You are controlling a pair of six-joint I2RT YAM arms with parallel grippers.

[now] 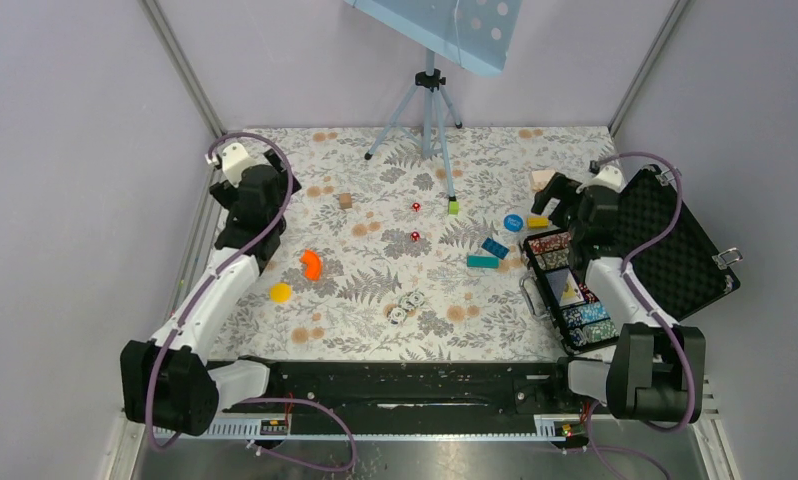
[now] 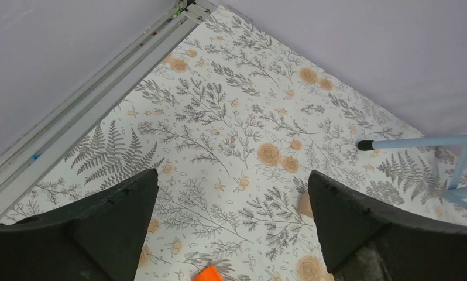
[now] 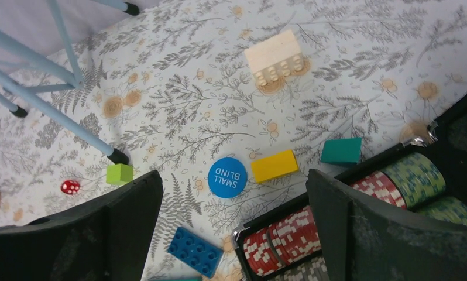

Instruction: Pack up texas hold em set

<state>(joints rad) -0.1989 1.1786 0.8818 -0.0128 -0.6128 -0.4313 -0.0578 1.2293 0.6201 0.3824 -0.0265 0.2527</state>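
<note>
The table (image 1: 375, 300) is lit softly and evenly; only faint shadows are cast, and little detail is resolved on the dark fingers (image 3: 120, 234).

Open briefcase (image 1: 675, 240) sits on the table's (image 1: 365, 275) right, chip rows (image 1: 547, 243) inside; small-blind disc (image 1: 514, 222) just left of it, dice (image 1: 415, 236) mid-table.

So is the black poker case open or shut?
Open. The case has its lid swung back with the foam lining facing up, and rows of chips show inside.
</note>
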